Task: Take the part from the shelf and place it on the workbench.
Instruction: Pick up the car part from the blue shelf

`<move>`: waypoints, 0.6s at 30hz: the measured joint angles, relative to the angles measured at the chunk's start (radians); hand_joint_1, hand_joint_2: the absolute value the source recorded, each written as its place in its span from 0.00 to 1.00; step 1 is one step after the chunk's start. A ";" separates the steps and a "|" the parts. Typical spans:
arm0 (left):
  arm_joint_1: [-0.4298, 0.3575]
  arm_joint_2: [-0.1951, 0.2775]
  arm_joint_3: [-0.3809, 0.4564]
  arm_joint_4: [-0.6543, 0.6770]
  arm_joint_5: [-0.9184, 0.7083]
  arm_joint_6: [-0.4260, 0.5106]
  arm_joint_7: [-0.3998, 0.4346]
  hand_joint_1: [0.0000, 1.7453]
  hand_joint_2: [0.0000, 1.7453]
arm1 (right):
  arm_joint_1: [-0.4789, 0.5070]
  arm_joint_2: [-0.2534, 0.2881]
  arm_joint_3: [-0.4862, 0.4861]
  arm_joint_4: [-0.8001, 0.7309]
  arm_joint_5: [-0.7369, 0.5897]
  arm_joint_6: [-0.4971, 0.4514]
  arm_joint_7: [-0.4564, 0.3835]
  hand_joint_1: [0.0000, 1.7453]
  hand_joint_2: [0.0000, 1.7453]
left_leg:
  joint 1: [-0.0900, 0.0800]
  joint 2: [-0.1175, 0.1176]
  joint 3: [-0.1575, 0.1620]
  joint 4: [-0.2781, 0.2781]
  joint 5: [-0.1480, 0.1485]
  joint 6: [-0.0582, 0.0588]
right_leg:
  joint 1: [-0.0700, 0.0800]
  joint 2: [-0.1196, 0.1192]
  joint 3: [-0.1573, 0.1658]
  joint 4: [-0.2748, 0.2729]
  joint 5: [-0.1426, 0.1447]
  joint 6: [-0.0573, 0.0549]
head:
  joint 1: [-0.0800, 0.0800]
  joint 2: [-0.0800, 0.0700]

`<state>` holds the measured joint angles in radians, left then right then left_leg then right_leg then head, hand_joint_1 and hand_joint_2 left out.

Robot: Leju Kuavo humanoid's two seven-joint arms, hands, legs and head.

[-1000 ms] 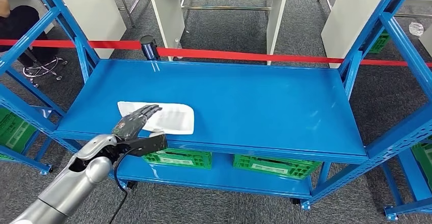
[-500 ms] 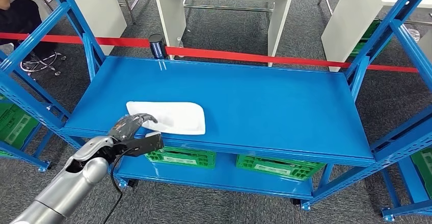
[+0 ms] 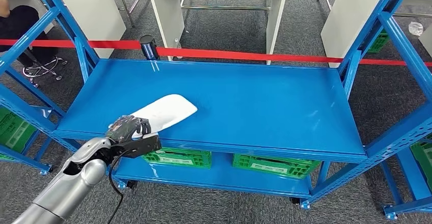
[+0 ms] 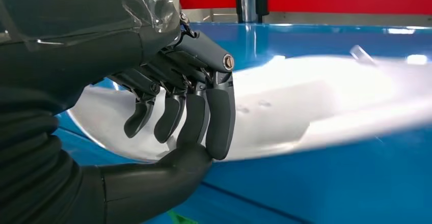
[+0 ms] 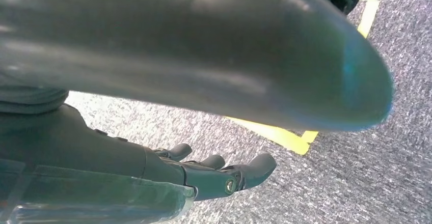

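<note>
White part [image 3: 165, 111] lies tilted on the blue shelf [image 3: 254, 102], lower left of the frame, its near end pinched by the left hand [image 3: 128, 128]. The right hand [image 5: 204, 175] hangs with fingers spread, holding nothing.

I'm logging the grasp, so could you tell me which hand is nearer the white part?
Left. The left hand grips the near end of the white part on the shelf. The right hand hangs over the floor, away from it.
</note>
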<state>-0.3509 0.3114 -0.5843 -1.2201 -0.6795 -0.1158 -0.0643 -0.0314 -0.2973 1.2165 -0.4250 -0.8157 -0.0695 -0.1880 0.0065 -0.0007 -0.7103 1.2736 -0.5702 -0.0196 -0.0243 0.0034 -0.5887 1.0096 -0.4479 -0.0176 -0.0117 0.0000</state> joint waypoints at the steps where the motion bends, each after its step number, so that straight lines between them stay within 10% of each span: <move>1: 0.001 0.000 0.000 0.000 0.000 0.000 0.000 0.16 1.00 | 0.000 0.000 0.000 0.000 0.001 0.000 0.000 0.00 0.00 | 0.001 0.000 -0.007 0.012 0.006 0.001 | 0.001 0.000 0.000 0.000 0.000 0.000 | 0.000 0.000; 5: -0.003 0.000 0.002 -0.002 -0.003 0.013 0.000 0.00 1.00 | -0.001 0.003 -0.002 0.000 0.006 0.000 -0.002 0.00 0.00 | -0.007 0.000 0.108 -0.217 0.114 0.026 | 0.006 0.003 0.004 -0.001 0.001 0.002 | 0.001 0.000; 10: -0.008 0.000 0.012 -0.010 -0.020 0.054 0.004 0.00 1.00 | 0.002 0.006 -0.005 0.000 0.008 0.000 -0.004 0.00 0.00 | -0.013 0.004 0.146 -0.298 0.134 0.048 | 0.006 0.000 -0.002 -0.001 0.002 0.020 | 0.001 0.000; 15: -0.013 -0.006 0.012 -0.017 -0.032 0.079 0.018 0.00 1.00 | 0.006 0.003 -0.007 0.000 0.008 0.000 -0.005 0.00 0.00 | -0.012 0.006 0.157 -0.322 0.153 0.062 | 0.007 -0.001 -0.122 0.251 -0.101 0.015 | 0.005 0.000; 18: -0.012 -0.009 0.012 -0.019 -0.044 0.087 0.027 0.00 0.25 | 0.009 0.001 -0.008 0.000 0.008 0.000 -0.005 0.00 0.00 | -0.012 0.004 0.156 -0.317 0.150 0.059 | 0.001 -0.002 -0.103 0.203 -0.066 0.042 | 0.005 0.000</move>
<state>-0.3625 0.3025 -0.5726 -1.2388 -0.7234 -0.0290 -0.0369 -0.0224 -0.2967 1.2090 -0.4250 -0.8076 -0.0698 -0.1926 -0.0056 0.0034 -0.5545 0.9568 -0.4200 0.0390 -0.0233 0.0013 -0.6917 1.2124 -0.5140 0.0242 -0.0065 0.0000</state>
